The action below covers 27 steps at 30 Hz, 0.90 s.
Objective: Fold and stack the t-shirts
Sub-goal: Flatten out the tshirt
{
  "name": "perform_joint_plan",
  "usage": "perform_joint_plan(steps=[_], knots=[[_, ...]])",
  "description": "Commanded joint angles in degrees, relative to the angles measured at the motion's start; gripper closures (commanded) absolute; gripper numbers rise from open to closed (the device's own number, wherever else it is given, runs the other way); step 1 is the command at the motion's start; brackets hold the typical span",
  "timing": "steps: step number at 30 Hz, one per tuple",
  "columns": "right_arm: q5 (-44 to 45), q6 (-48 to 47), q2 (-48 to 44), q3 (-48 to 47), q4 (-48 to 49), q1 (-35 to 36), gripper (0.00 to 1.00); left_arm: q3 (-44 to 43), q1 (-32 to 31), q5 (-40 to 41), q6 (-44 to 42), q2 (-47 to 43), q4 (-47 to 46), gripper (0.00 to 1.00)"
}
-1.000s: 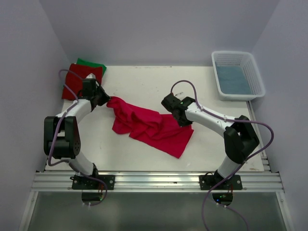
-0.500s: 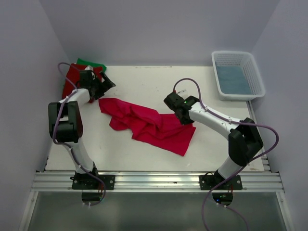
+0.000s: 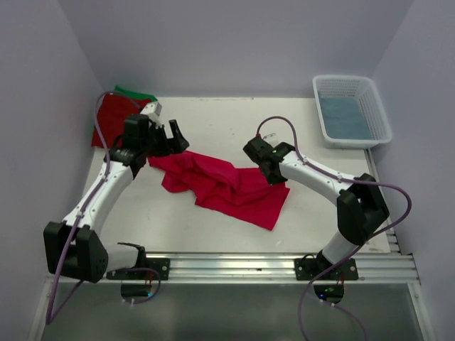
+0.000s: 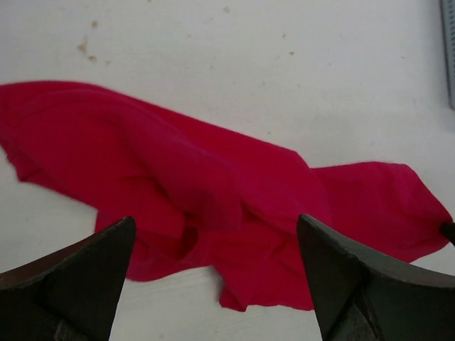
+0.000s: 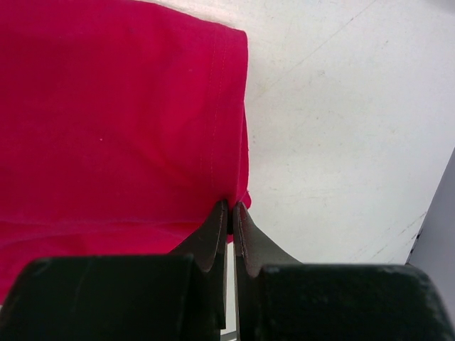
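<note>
Below the spread left gripper [image 3: 175,136], the crimson-pink t-shirt [image 3: 220,186] runs lengthwise toward the right gripper [image 5: 229,213], which pinches its far end.

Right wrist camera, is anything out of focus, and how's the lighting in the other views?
Right wrist: hem stitching on the crimson-pink t-shirt is sharp; the right gripper, close to the lens, is dark and soft. Left wrist: the left gripper fingers are shadowed, cloth blurred. Top external: even light, faint shadows, no glare.

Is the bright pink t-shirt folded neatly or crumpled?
Crumpled: the pink t-shirt lies bunched and wrinkled on the table, one edge pinched in the right gripper.
</note>
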State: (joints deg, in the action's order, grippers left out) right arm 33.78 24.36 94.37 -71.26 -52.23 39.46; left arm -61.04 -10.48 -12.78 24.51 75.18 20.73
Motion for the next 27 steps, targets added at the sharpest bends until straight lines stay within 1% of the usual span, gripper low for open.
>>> perform_joint_plan(steps=[1, 2, 3, 4, 6, 7, 8, 11, 15, 16, 19, 21, 24, 25, 27], knots=[[0.7, -0.5, 0.1, 0.2, 2.0, -0.5, 1.00, 6.1, 1.4, 11.1, 3.2, -5.6, 6.9, 0.03], [0.5, -0.6, 0.3, 0.0, 2.1, -0.5, 1.00, 7.7, 1.3, 11.5, 4.8, -7.0, 6.3, 0.05], [0.4, -0.6, 0.6, 0.0, 2.2, -0.5, 1.00, 9.2, 1.4, 12.2, 6.7, -9.8, 5.6, 0.09], [0.2, -0.5, 0.6, 0.1, 2.4, -0.5, 1.00, 12.6, 1.4, 12.3, 9.7, -11.4, 3.0, 0.11], [-0.1, -0.5, 0.7, 0.2, 2.5, -0.5, 1.00, 15.1, 1.4, 12.5, 13.0, -14.6, 1.5, 0.16], [0.0, -0.5, 0.7, 0.3, 2.7, -0.5, 1.00, 17.2, 1.4, 11.2, 15.6, -15.2, 0.1, 0.18], [0.0, -0.5, 0.6, 0.5, 2.7, -0.4, 1.00, 18.4, 1.4, 10.6, 16.8, -15.8, -0.4, 0.21], [0.3, -0.6, 0.5, 0.8, 2.7, -0.6, 1.00, 20.5, 1.4, 8.1, 21.6, -16.1, -2.6, 0.27], [0.1, -0.3, 0.3, 1.4, 2.8, -0.5, 1.00, 25.9, 1.4, 8.3, 25.9, -17.6, -8.5, 0.29], [0.1, -0.3, 0.3, 1.4, 2.8, -0.6, 1.00, 26.6, 1.4, 8.6, 27.6, -18.0, -11.0, 0.29], [0.4, -0.4, 0.1, 1.7, 2.8, -0.5, 1.00, 28.4, 1.4, 9.6, 30.1, -18.3, -14.5, 0.30], [0.4, -0.4, 0.1, 1.8, 2.8, -0.6, 1.00, 29.0, 1.5, 10.2, 30.9, -17.8, -15.5, 0.31], [0.2, -0.3, 0.1, 1.9, 2.9, -0.5, 1.00, 31.5, 1.5, 11.5, 32.5, -17.8, -19.8, 0.32], [0.1, -0.3, 0.3, 2.1, 3.0, -0.6, 1.00, 32.5, 1.5, 12.2, 33.5, -17.9, -24.1, 0.32], [0.0, -0.2, 0.5, 2.2, 3.1, -0.5, 1.00, 35.4, 1.5, 12.5, 34.8, -17.9, -27.5, 0.34]])
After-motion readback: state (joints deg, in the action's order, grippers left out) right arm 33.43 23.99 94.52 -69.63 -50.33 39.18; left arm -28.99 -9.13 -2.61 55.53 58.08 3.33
